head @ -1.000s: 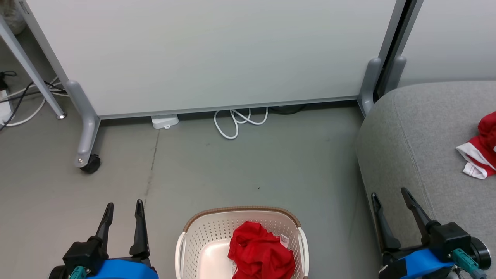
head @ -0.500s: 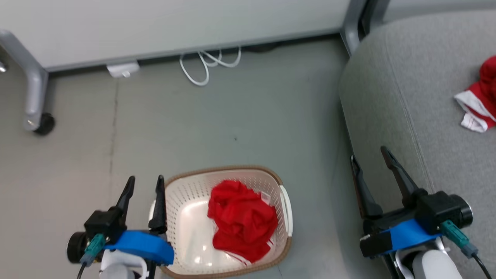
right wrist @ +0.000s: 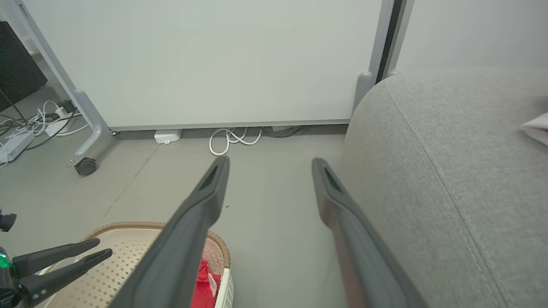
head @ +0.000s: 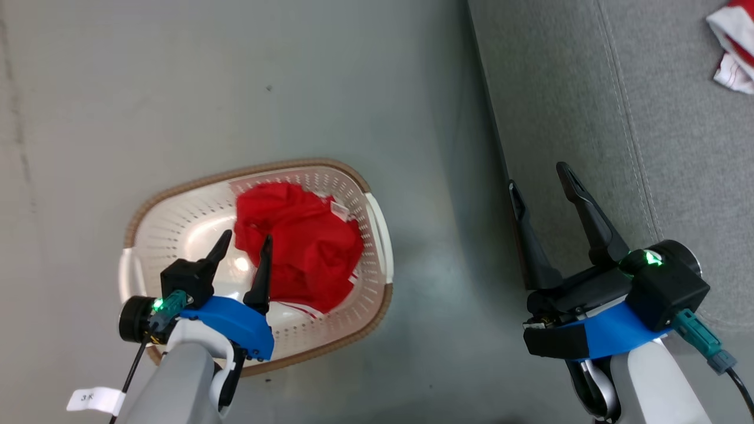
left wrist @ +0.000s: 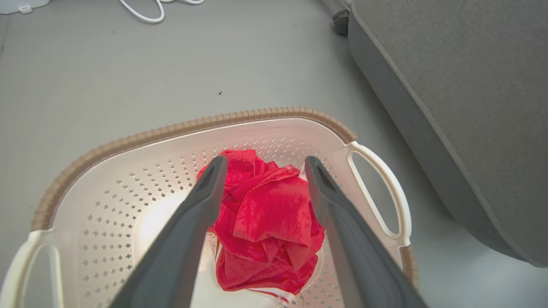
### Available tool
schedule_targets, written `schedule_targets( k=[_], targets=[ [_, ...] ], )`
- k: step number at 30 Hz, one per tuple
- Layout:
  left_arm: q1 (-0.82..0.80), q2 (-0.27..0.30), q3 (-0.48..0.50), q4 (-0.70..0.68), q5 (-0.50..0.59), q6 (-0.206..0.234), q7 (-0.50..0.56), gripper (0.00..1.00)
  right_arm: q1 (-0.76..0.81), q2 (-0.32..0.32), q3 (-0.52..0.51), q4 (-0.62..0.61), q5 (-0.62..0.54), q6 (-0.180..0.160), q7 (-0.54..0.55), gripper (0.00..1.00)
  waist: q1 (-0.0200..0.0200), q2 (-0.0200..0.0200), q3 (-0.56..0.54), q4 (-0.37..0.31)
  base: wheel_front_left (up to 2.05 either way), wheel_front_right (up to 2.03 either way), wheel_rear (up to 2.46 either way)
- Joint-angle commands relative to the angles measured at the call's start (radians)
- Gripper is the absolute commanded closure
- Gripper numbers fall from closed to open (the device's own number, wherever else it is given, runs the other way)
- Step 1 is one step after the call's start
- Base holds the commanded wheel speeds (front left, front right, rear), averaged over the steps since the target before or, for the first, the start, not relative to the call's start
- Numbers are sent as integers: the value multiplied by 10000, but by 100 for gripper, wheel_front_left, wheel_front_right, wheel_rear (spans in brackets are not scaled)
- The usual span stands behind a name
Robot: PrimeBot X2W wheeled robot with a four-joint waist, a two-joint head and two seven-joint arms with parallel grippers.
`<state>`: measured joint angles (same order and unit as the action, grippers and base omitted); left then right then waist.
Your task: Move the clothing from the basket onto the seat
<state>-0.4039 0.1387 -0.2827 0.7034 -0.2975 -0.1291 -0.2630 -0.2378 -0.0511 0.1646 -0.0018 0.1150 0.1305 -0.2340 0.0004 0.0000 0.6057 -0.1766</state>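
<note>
The cream basket (head: 247, 171) with its brown rim stands on the floor, holding a crumpled red piece of clothing (head: 300, 247). My left gripper (head: 247, 238) hangs open just above the basket's inside, its fingers straddling the red clothing (left wrist: 265, 222) from above without touching it. In the left wrist view the left gripper (left wrist: 265, 160) is empty. My right gripper (head: 537, 176) stands open and empty over the left edge of the grey seat (head: 648, 118). A second red and white garment (head: 733, 59) lies on the seat at the far right.
A white panel on castors (right wrist: 214, 64) stands behind the floor area, with a looped white cable (right wrist: 231, 141) and a small white box (right wrist: 168, 136) at its foot. More cables (right wrist: 25, 128) lie at the far left. The seat's rounded corner (left wrist: 385, 85) is close to the basket's right handle (left wrist: 385, 179).
The head camera has tilted down, so the whole picture shifted. My left gripper has moved from beside the basket to above the red clothing inside it. Both grippers stayed open.
</note>
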Motion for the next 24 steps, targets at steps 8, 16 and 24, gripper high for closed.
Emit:
schedule_targets(
  k=[8, 16, 24],
  targets=[
    [-1361, 601, -1069, 1363, -336, -15, -26, 0, -394, 12, 224, -273, 228, 5, -239, 0, -4, 0, 1985, -1219, 0, 0, 0],
    [-2267, 973, -2044, 2198, -736, -15, -26, 0, -609, 12, 463, -304, 556, 5, -319, 0, -4, 0, 2820, -1570, 0, 0, 0],
    [-2822, 1263, -2808, 2924, -991, -14, 73, 0, -792, 11, 688, -584, 1017, 5, -322, 0, -4, 0, 3254, -1966, 0, 0, 0]
  ],
)
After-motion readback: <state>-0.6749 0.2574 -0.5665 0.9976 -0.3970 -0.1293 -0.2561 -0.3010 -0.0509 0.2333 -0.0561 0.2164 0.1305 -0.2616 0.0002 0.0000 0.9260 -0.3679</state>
